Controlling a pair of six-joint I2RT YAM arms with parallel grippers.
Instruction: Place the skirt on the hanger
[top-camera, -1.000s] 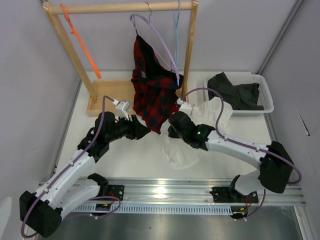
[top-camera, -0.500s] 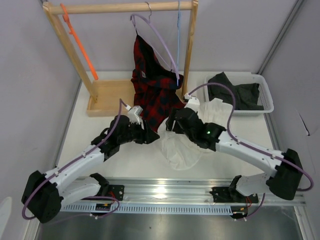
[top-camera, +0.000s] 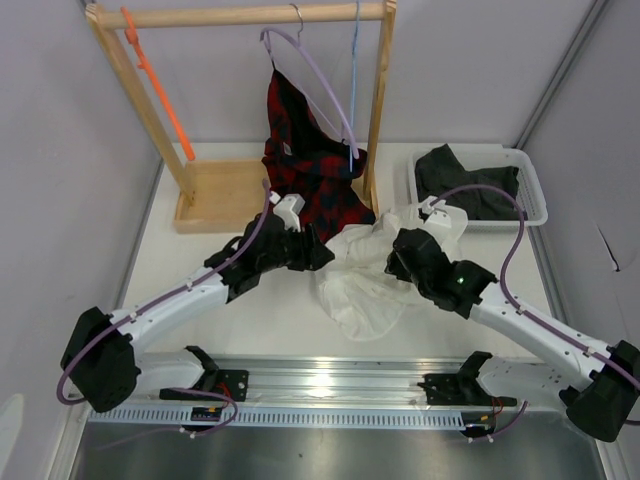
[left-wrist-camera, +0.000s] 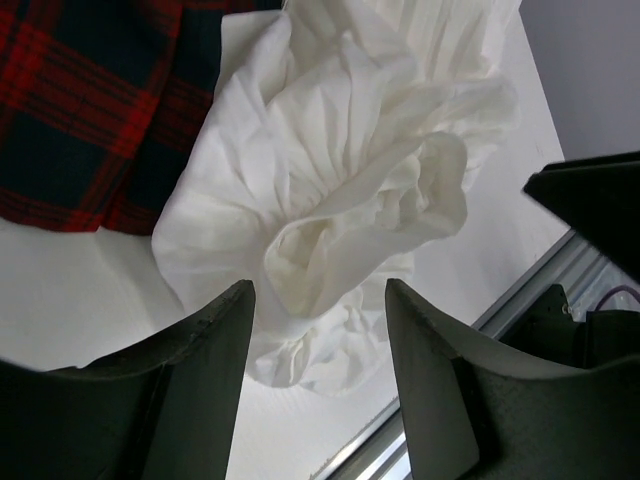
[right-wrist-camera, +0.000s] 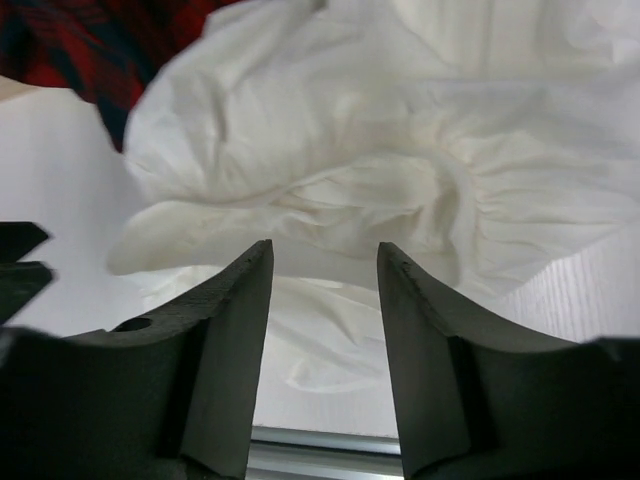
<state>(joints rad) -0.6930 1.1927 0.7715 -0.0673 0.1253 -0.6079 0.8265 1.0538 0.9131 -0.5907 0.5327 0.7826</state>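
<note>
Your white ruffled fabric skirt (top-camera: 362, 285) lies crumpled on the table (top-camera: 250, 310) between both hands, at 3 o'clock from the left hand (top-camera: 312, 256) and 9 o'clock from the right hand (top-camera: 398, 265). Both are released and empty. The thin orange plastic hanger (top-camera: 164, 100) hangs at 11 o'clock, nearer the left.

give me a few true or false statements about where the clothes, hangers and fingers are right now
1. The skirt lies crumpled on the table. True.
2. The orange hanger hangs from the rail. True.
3. The left fingers are shut on the skirt. False: they are open, with the skirt below them.
4. The plaid garment is in the bin. False: it hangs on the lilac hanger; the bin holds a dark cloth.
5. The right fingers are open. True.
</note>
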